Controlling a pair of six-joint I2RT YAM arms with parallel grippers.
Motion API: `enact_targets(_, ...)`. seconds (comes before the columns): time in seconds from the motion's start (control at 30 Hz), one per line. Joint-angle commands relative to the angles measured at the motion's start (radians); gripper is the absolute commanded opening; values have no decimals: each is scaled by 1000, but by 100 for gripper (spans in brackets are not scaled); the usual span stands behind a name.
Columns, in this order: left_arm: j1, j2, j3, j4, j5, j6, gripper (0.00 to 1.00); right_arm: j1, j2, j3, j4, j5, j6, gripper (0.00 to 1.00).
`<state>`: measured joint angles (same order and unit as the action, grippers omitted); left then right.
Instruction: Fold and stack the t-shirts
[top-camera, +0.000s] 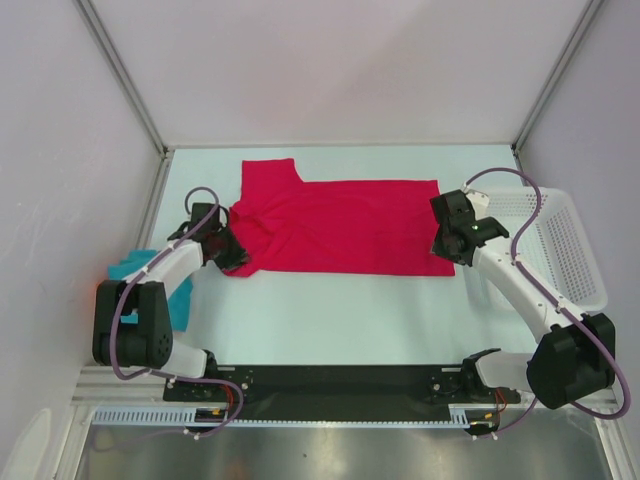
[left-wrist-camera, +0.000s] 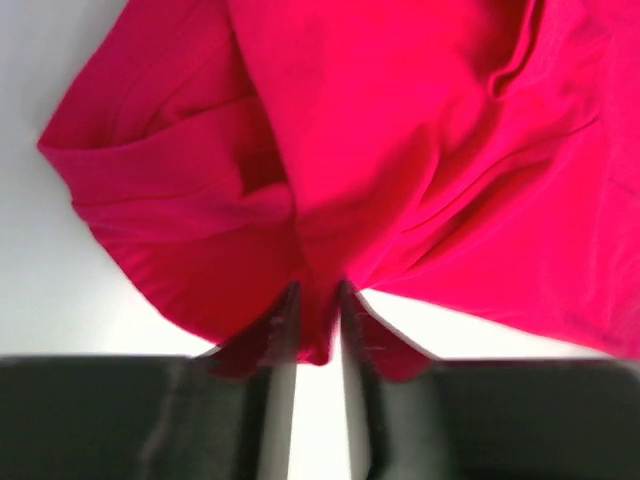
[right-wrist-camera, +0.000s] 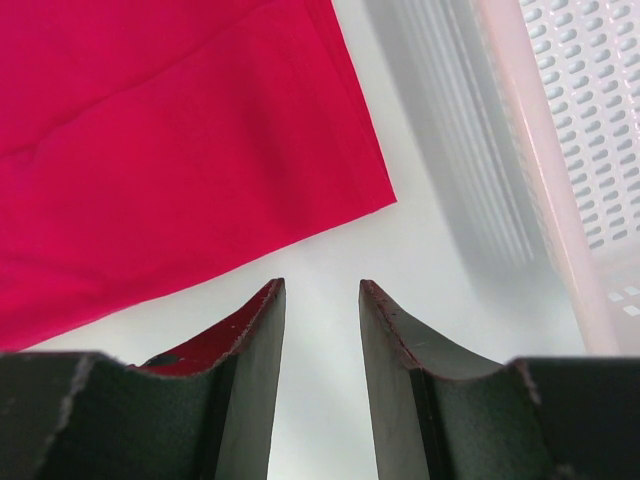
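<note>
The crimson-pink t-shirt (top-camera: 340, 225) lies spread across the middle of the table, its left end bunched. My left gripper (top-camera: 228, 252) is shut on a fold of that bunched end; in the left wrist view the cloth (left-wrist-camera: 400, 150) is pinched between the fingertips of the gripper (left-wrist-camera: 318, 295). My right gripper (top-camera: 446, 246) is open and empty, low over the table just off the shirt's near right corner (right-wrist-camera: 385, 195); it also shows in the right wrist view (right-wrist-camera: 322, 288). The teal-blue t-shirt (top-camera: 128, 268) lies crumpled at the left edge, partly hidden by the left arm.
The white plastic mesh basket (top-camera: 565, 240) stands at the right edge, close behind the right arm; its wall shows in the right wrist view (right-wrist-camera: 560, 150). Bare table (top-camera: 340, 320) lies between the shirt and the arm bases. Walls close the back and sides.
</note>
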<state>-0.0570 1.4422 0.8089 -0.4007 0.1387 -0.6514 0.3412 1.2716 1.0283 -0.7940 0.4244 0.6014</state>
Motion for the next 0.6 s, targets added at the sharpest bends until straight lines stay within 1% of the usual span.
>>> enact_targets(0.0, -10, 3, 12, 39, 13, -16, 12, 4, -6, 0, 9, 24, 3, 40)
enact_targets(0.1, -9, -12, 13, 22, 9, -13, 0, 4, -8, -8, 13, 20, 3, 40)
enact_targets(0.57, -9, -256, 18, -145, -47, 13, 0, 9, -15, -50, 44, -7, 1, 40)
